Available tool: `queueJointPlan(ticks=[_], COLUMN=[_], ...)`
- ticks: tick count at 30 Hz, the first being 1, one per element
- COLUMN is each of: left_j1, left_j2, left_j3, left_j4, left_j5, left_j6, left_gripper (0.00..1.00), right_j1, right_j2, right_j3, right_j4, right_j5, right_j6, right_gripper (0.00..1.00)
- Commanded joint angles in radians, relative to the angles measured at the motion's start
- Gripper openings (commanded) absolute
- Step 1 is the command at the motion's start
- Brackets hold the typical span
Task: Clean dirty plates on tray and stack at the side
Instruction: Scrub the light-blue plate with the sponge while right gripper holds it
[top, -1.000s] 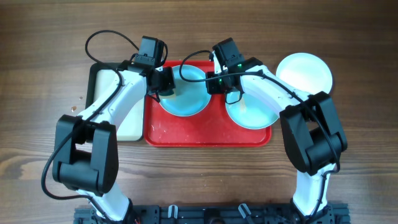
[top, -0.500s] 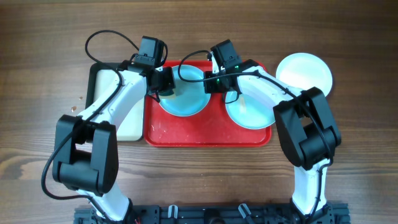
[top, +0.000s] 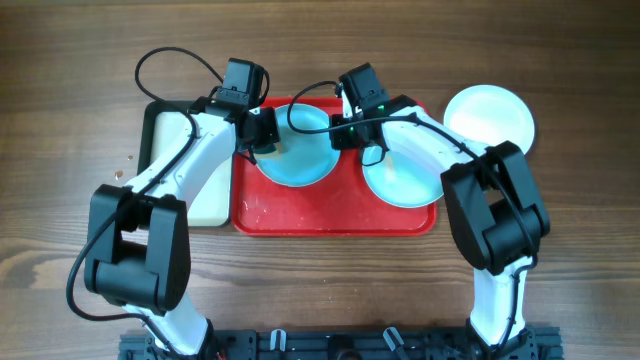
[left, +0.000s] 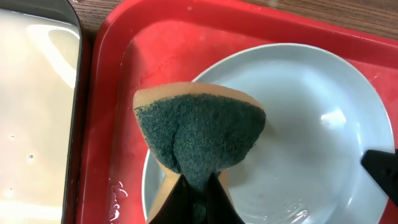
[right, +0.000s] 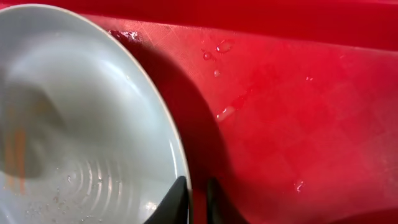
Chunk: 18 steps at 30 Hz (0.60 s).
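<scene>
– Left gripper (left: 198, 190) is clamped on the sponge (left: 199, 134), over the left aqua plate (top: 297, 165); my right gripper (right: 198, 198) pinches its rim.
– Progress?
– White plate (top: 490, 115) sits beside the red tray (top: 330, 218), done, I judge. Both aqua plates are on it, the right aqua plate (top: 405, 185) waiting. No stack yet.

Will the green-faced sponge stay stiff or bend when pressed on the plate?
It will probably bend: the sponge puckers where the left gripper pinches it. It looks light and foamy. On the wet-looking aqua plate it may slide easily.
</scene>
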<state>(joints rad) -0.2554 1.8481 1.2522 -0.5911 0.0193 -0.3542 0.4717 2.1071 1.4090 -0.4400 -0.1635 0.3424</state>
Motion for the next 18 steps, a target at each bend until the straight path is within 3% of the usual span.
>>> queueJointPlan(ticks=[1, 3, 8, 10, 18], left_j1=[-0.007, -0.007, -0.007, -0.007, -0.007], left_j2=[0.007, 0.007, 0.007, 0.007, 0.007], left_j3=[0.006, 0.006, 0.006, 0.006, 0.006], left_j4=[-0.006, -0.007, -0.011, -0.015, -0.018], left_j5=[-0.017, -0.017, -0.017, -0.017, -0.018], left_j6=[0.01, 0.01, 0.01, 0.01, 0.01], left_gripper=[0.04, 0.04, 0.04, 0.04, 0.04], right_j1=[0.005, 0.005, 0.004, 0.004, 0.005], right_j2=[-0.035, -0.035, -0.048, -0.065, -0.074], right_j3=[-0.002, -0.002, -0.002, -0.002, -0.002], right_j4=[0.004, 0.006, 0.008, 0.003, -0.003], right_j5=[0.03, 0.029, 0.029, 0.029, 0.045], right_j6=[-0.003, -0.003, -0.029, -0.029, -0.032], right_gripper=[0.07, 0.05, 0.2, 0.21, 0.14])
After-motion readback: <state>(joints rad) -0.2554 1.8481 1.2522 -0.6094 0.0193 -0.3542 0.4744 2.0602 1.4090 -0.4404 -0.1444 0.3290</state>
